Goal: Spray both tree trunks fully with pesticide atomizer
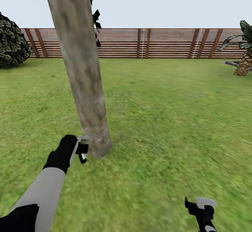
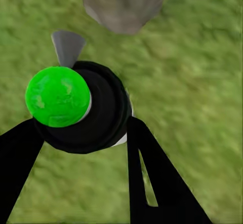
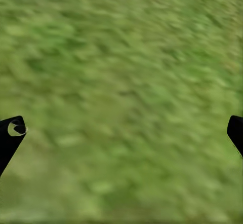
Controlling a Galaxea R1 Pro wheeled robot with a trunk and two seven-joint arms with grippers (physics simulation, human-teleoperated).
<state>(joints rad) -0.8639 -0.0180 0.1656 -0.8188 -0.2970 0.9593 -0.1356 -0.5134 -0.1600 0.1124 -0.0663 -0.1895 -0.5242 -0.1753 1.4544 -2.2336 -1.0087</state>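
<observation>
Up front, head view: left gripper [image 1: 83,150] clamped on the pesticide atomizer [image 1: 82,152], low beside the pale, blotchy grey-brown tree trunk [image 1: 81,63] on lawn [image 1: 168,120]. Left wrist: atomizer's black round body, bright green cap [image 2: 58,96], between fingers [image 2: 152,178]. Right wrist: right gripper [image 3: 121,133] fingertips wide apart over grass.

The tree trunk [image 1: 82,74] stands close ahead of the left tool [image 1: 83,150], apparently with barely a gap between them. To its right the lawn [image 1: 168,120] lies open back to the fence [image 1: 168,42]; the bush [image 1: 12,41] and palm [image 1: 245,49] stand well apart.
</observation>
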